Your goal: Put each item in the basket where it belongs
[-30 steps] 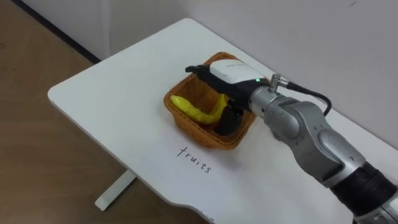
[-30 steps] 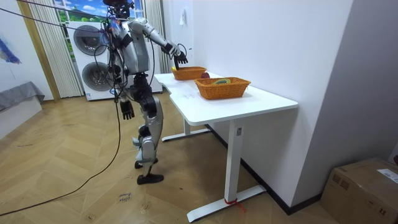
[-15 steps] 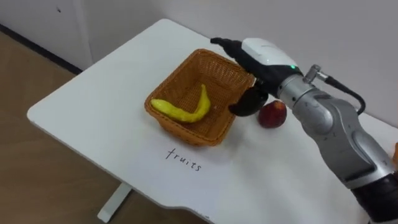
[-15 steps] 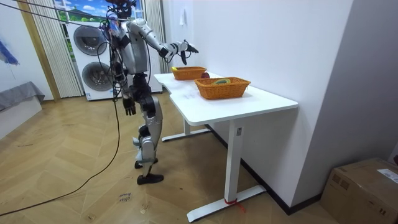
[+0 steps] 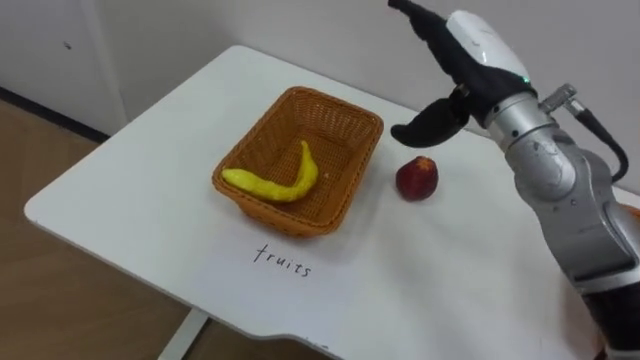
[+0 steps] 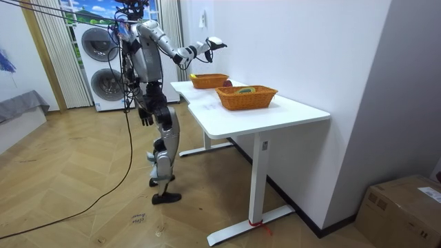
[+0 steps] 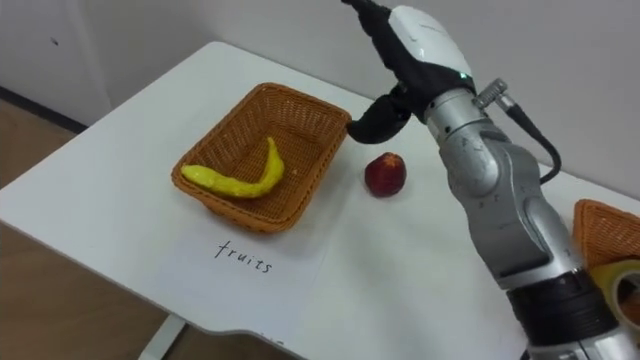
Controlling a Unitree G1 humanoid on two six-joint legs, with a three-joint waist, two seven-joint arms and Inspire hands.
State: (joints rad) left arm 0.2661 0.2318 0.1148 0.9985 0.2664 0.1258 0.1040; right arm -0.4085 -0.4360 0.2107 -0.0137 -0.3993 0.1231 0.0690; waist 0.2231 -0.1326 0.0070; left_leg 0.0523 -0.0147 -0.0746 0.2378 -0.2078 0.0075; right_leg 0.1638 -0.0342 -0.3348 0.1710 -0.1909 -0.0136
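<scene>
The right hand (image 5: 478,45) was seen raised clear above the table (image 5: 150,170), its fingers stretched out nearly straight and the thumb hanging loose beneath them; nothing was held in it. The apple (image 5: 417,178) was found on the bare tabletop, outside the fruit basket (image 5: 298,216) and just beside that basket's right-hand wall, with a narrow gap between the two. From the fingertips the apple lay downward and a little back toward the robot, almost directly under the thumb, so a drop of the hand rather than a reach sideways was judged to be what a grasp would call for. Being round, the apple offered no long axis to be matched, and an approach from above was judged workable from any angle. The banana (image 5: 270,184) was already lying inside the basket, curved along its floor, above the written label (image 5: 282,262) on the table. A second basket (image 7: 600,222) was seen further to the robot's right. The left hand (image 6: 145,118) was seen hanging by the hip, well apart from the table, so the right hand was plainly the nearer one.
</scene>
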